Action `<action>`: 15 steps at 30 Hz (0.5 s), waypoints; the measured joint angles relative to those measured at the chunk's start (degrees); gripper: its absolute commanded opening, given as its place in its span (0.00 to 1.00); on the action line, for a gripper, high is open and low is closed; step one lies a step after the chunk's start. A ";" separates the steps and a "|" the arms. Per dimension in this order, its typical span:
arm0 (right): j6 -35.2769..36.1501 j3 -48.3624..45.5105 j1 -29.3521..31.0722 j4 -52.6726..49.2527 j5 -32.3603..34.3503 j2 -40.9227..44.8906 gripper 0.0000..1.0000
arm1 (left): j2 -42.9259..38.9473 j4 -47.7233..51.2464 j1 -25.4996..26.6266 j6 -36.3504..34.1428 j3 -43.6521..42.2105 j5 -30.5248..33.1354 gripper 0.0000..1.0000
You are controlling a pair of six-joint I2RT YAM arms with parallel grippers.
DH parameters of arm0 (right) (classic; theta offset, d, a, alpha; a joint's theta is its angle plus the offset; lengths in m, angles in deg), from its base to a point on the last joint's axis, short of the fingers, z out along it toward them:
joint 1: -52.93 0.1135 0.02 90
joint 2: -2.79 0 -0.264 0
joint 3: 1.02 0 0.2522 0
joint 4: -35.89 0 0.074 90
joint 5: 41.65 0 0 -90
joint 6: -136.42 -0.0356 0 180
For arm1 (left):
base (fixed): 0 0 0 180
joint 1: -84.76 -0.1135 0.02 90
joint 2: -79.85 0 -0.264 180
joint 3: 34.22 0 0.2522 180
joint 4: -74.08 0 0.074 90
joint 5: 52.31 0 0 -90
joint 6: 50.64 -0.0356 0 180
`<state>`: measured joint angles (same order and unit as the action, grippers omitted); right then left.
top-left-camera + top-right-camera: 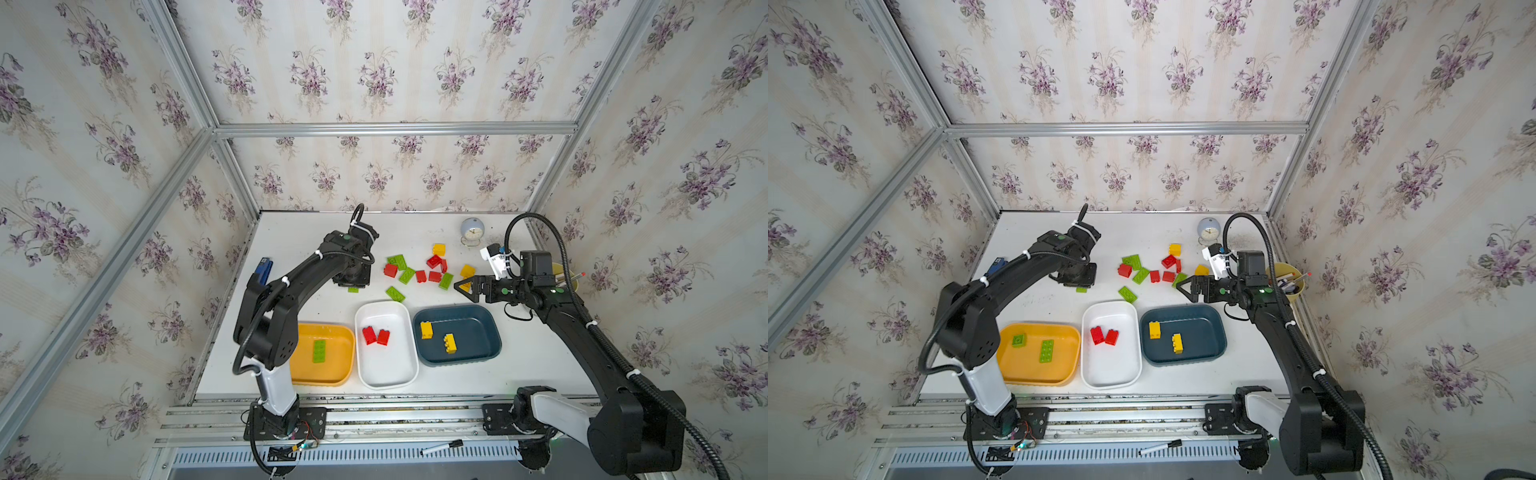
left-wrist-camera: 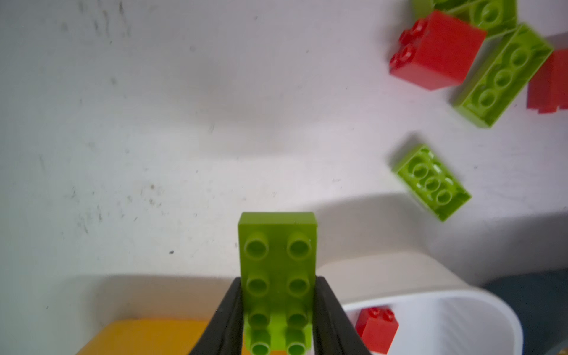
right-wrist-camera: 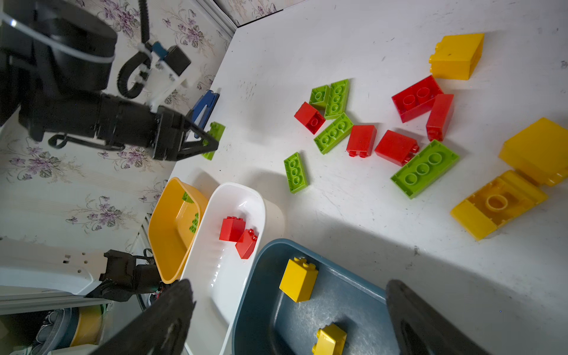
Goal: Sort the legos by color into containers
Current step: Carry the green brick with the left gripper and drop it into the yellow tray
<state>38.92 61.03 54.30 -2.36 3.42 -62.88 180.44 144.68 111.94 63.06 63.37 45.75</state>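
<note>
L arm gripping, R arm hovering.
L gripper is clamping green lego, wrist angling down; R gripper is pointing toward L arm, jaws gaping wide.

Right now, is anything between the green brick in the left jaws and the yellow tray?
Nothing visible. Only bare table lies between the held green brick and the yellow tray; the white tray sits to one side.

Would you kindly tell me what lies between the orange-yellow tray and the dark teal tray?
The white tray lies between them, holding two red bricks; both top views show it.
</note>
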 measured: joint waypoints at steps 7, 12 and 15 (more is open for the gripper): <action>-0.02 -0.15 0.00 0.04 -0.22 0.11 1.00 | -16.15 2.32 -0.90 4.66 -16.50 0.87 0.34; -0.17 -0.42 0.02 0.02 -0.39 0.15 1.00 | -24.74 3.21 -1.09 8.68 -27.15 0.94 0.34; -0.17 -0.42 0.00 0.02 -0.68 0.15 1.00 | -26.60 3.52 -2.95 10.95 -33.03 1.33 0.34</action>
<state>38.74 60.62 54.30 -2.34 2.75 -62.73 153.84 148.20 108.99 74.01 30.35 47.08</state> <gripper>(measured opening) 0.998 0.353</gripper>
